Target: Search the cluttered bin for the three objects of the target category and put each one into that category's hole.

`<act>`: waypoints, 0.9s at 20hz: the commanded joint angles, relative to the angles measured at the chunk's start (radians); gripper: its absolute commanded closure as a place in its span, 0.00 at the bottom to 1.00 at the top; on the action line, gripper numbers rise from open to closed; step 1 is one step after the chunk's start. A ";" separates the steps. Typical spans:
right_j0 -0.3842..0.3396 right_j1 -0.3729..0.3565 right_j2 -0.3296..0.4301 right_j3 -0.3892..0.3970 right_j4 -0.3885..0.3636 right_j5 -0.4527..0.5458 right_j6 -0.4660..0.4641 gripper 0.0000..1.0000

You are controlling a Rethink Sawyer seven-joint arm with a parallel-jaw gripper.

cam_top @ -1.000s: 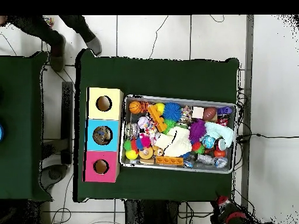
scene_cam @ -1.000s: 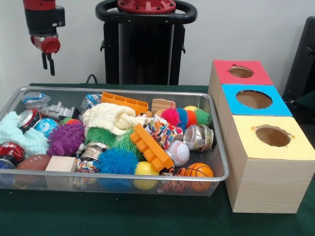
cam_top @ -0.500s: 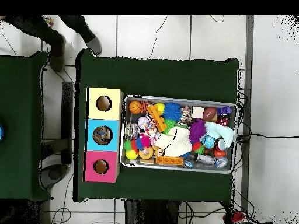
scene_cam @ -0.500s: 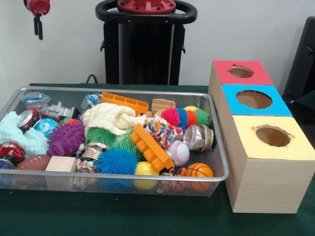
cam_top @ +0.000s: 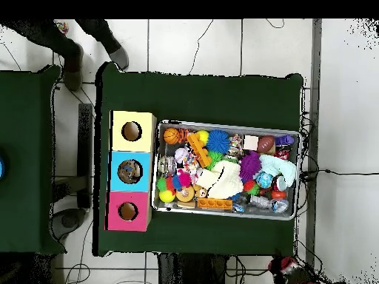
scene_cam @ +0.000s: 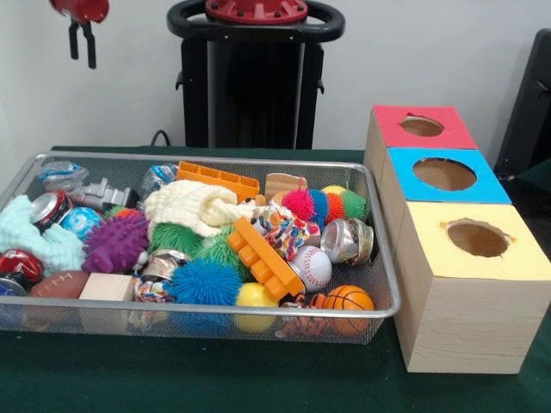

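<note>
1. My hand (scene_cam: 82, 41) hangs high above the bin's (scene_cam: 379, 258) far corner, holding nothing, its two fingers wide open.
2. I judge I'm at the search step: the target category is unknown.
3. The bin sits on the counter (scene_cam: 215, 379) beside three boxes (scene_cam: 469, 284), their holes waiting.
4. Next, descend onto one exposed object.

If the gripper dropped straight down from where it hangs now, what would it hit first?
Judging by the overhead view, probably nothing in the bin: the gripper hangs beyond the bin's far rim, off the green table. Depth is unclear in the front view.
</note>
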 commanded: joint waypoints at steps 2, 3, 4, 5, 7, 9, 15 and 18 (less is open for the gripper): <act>0.051 0.250 0.138 -0.214 -0.155 0.166 -0.351 0.00; 0.035 0.282 0.173 -0.227 -0.163 0.194 -0.422 0.00; 0.019 0.308 0.203 -0.238 -0.167 0.216 -0.480 0.00; 0.009 0.329 0.225 -0.252 -0.166 0.245 -0.529 0.00; -0.010 0.346 0.262 -0.276 -0.149 0.295 -0.603 0.00; -0.017 0.350 0.284 -0.301 -0.136 0.331 -0.645 0.00; -0.016 0.418 0.312 -0.415 -0.105 0.421 -0.758 0.00; 0.004 0.447 0.319 -0.477 -0.096 0.437 -0.799 0.00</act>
